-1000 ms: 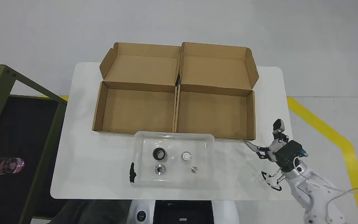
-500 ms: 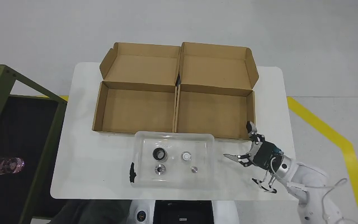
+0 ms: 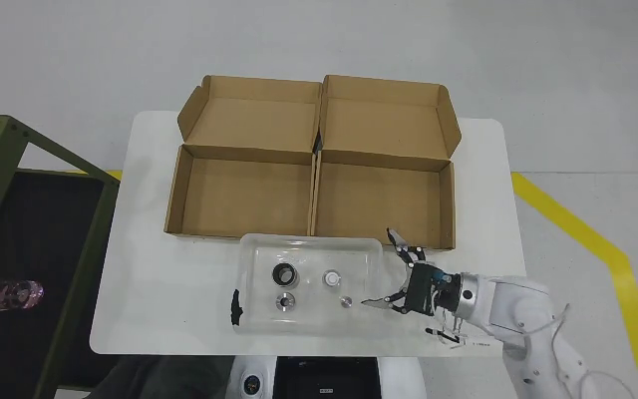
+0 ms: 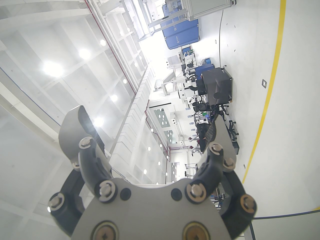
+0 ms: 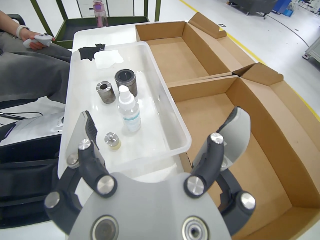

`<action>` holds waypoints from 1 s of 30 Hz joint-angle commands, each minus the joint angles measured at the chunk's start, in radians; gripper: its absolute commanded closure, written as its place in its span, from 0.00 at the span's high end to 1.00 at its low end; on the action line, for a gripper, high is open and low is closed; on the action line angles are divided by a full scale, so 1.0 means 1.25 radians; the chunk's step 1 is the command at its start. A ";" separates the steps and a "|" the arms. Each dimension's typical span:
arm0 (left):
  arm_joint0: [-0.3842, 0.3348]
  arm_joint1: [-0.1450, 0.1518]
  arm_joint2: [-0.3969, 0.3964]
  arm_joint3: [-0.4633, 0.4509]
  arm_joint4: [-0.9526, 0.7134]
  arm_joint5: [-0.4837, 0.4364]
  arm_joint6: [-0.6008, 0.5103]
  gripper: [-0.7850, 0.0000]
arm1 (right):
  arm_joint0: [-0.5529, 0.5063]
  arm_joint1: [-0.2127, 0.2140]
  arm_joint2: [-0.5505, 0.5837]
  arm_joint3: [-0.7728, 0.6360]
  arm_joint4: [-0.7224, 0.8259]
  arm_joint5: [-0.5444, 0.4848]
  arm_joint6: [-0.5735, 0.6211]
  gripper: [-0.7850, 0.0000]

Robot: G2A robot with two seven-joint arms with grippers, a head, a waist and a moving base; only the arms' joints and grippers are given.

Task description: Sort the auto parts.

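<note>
Auto parts (image 3: 286, 302) stand in a clear plastic bin (image 5: 162, 86) just ahead of the right hand (image 5: 162, 116), whose fingers are spread wide at the bin's end. Nearest it is a small knurled metal cap (image 5: 112, 139), then a white spray bottle (image 5: 128, 111), a steel cylinder (image 5: 105, 92) and a dark bearing sleeve (image 5: 125, 81). Two open cardboard boxes (image 3: 379, 204) lie alongside on the table (image 3: 150, 249). The left hand (image 4: 146, 116) is spread too.

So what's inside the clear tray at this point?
Four upright items: a dark sleeve, a grey metal cylinder, a small spray bottle and a small metal knob. The bottle hides part of the sleeve; the right gripper covers a near corner of the clear tray.
</note>
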 commanded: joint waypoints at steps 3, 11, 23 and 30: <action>0.000 0.000 0.000 0.000 0.000 0.000 0.000 1.00 | 0.039 0.003 -0.064 0.000 0.018 0.000 0.063 1.00; 0.000 0.000 0.000 0.000 0.000 0.000 0.000 1.00 | 0.096 0.005 -0.151 0.009 0.041 0.004 0.159 1.00; 0.000 0.000 0.000 0.000 0.000 0.000 0.000 1.00 | 0.147 0.005 -0.236 0.022 0.033 0.043 0.261 1.00; 0.000 0.000 0.000 0.000 0.000 0.000 0.000 1.00 | 0.166 0.005 -0.269 0.043 0.022 0.066 0.286 1.00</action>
